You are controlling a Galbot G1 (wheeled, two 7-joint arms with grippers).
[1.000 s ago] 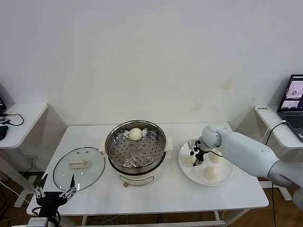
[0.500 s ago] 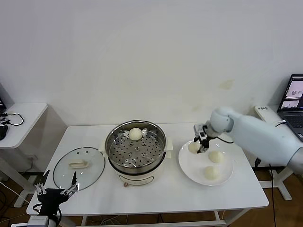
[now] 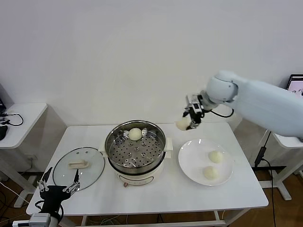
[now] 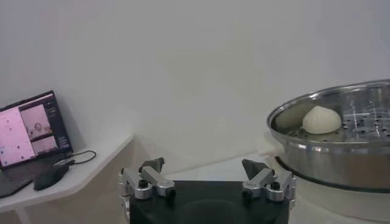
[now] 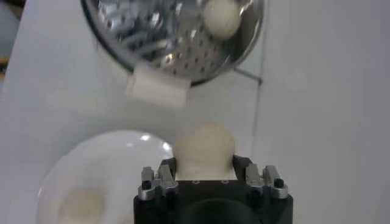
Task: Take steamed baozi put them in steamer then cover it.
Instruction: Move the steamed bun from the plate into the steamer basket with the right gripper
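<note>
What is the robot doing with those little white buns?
It is moving buns from the plate into the steamer. The right gripper holds one bun in the air between plate and steamer. One bun sits in the steamer and two lie on the plate. The glass lid lies on the table, and the left gripper waits open near it.

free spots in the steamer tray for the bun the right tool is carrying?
Steamer tray: one baozi at the far rim; the near half and both sides are bare. The right tool holds its bun above the table, between steamer and plate.
</note>
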